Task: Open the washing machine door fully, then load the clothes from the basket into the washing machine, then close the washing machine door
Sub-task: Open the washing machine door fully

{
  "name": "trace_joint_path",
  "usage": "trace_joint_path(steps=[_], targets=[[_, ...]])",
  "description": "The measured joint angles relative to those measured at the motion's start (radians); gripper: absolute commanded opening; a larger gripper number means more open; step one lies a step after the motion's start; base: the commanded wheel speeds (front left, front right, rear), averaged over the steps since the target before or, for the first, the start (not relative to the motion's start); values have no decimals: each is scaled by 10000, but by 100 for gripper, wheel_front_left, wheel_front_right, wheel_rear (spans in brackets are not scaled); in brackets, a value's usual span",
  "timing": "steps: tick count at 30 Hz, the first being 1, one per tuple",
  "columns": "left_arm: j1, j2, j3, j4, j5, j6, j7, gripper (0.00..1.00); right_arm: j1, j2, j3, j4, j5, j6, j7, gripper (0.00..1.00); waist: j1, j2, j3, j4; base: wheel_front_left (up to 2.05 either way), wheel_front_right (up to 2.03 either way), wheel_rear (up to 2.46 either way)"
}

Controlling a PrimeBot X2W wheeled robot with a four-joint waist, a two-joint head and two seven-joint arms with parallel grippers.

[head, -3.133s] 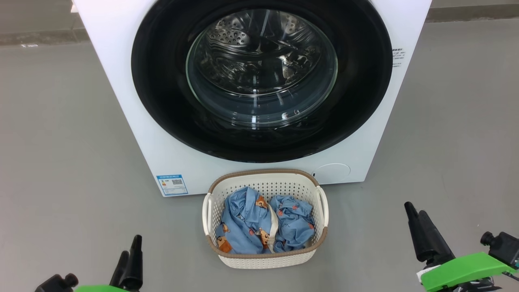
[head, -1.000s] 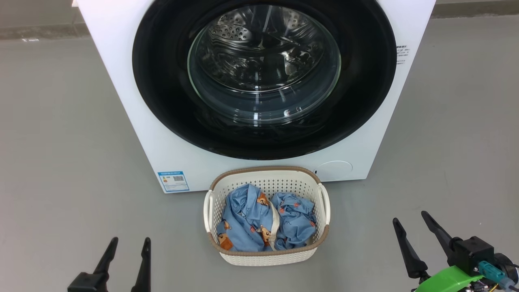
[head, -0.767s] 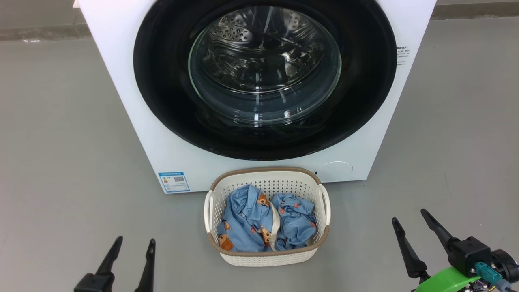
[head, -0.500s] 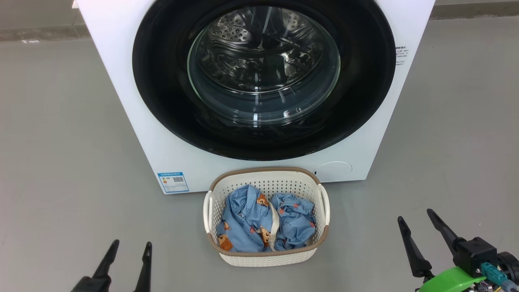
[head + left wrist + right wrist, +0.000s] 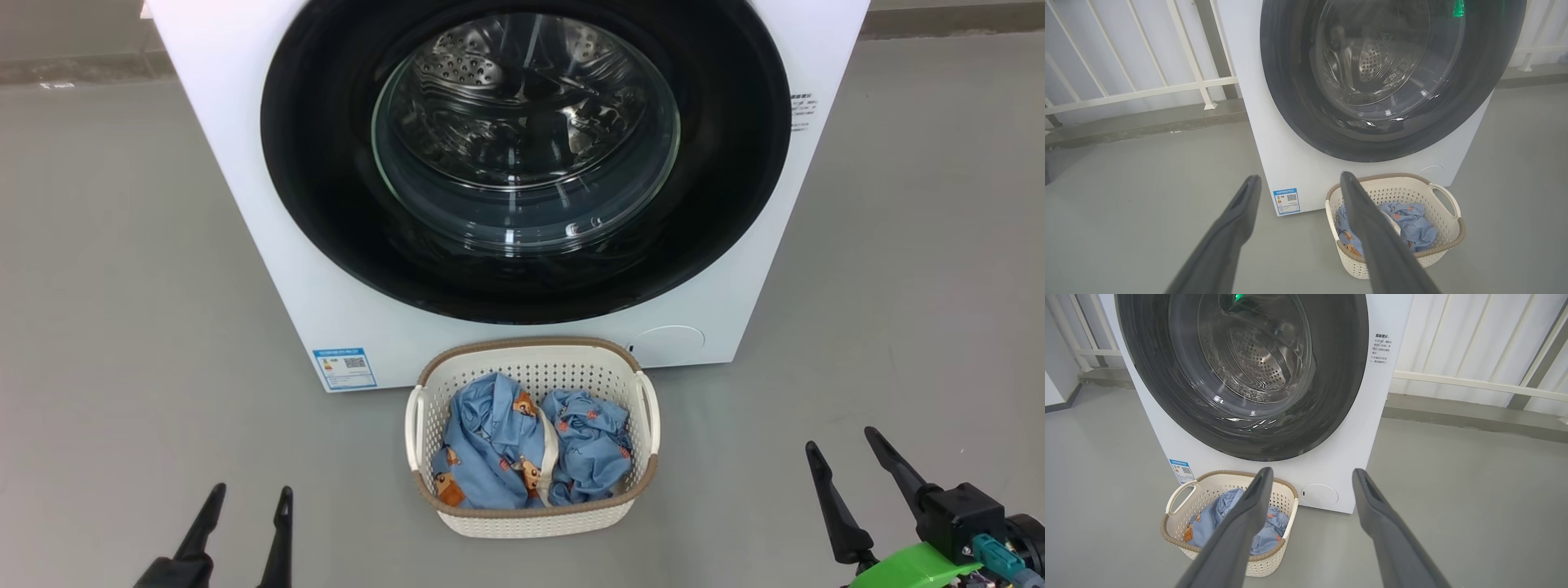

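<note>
The floor [image 5: 122,286] is a smooth, matt grey surface that runs out wide to both sides. A big white boxy front-loading washing machine [image 5: 245,204] stands squarely on it with its base flat to the ground. There is a small blue sticker [image 5: 344,369] at the lower left corner of its front. Just before the foot of the machine a small cream-white perforated plastic basket with a brown woven-look rim [image 5: 531,343] sits upright, close against the front panel. Whether the two touch I cannot tell. Along the back the floor meets a low, darker grey kerb [image 5: 1147,122], on which white railing posts [image 5: 1208,104] stand.
</note>
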Motion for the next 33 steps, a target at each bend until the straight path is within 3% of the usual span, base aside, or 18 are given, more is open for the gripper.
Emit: trace_joint_path(steps=[21,33], targets=[[-8,-81,59,-431,-44,27,-15,100,2,38,-8,-2,2,0,0,100,0,0,59,-116,102,102,-204],[-7,-98,119,-596,-228,132,-38,100,2,84,-105,-102,148,0,0,100,0,0,136,-183,36,36,-72]])
